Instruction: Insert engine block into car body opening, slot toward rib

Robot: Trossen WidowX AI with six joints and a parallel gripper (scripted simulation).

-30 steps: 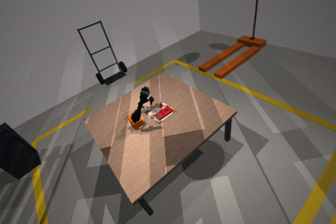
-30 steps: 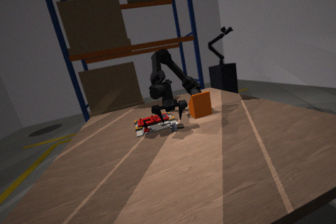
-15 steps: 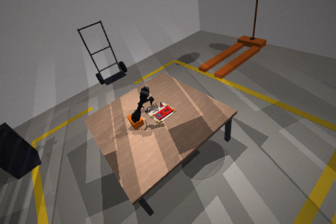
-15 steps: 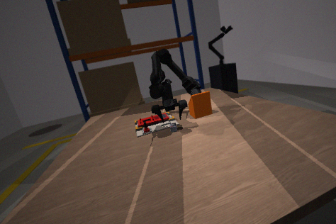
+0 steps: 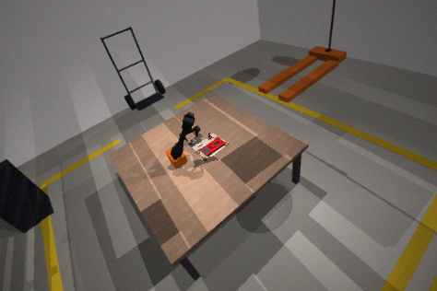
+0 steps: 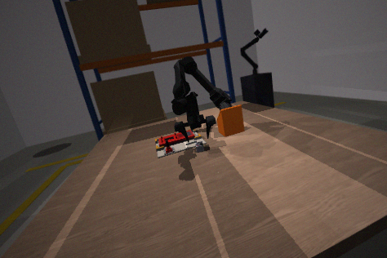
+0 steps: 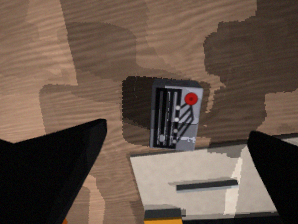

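Observation:
The engine block [image 5: 193,142] [image 6: 200,147] [image 7: 186,117] is a small grey block with dark slots along one side and a red round spot. It lies on the table, beside or against the edge of the white plate [image 6: 165,154] [image 7: 155,172]. The red car body [image 5: 213,146] [image 6: 176,138] is on that plate. Its opening and rib cannot be made out. My gripper [image 6: 198,139] [image 7: 176,131] is wide open and empty above the block, with one finger on each side of it in the wrist view.
A small red upright part [image 6: 168,147] stands on the white plate. A dark bar [image 7: 207,185] lies on the plate near the block. The arm's orange base [image 5: 177,159] [image 6: 231,121] is close by on the wooden table [image 5: 198,198] [image 6: 135,212].

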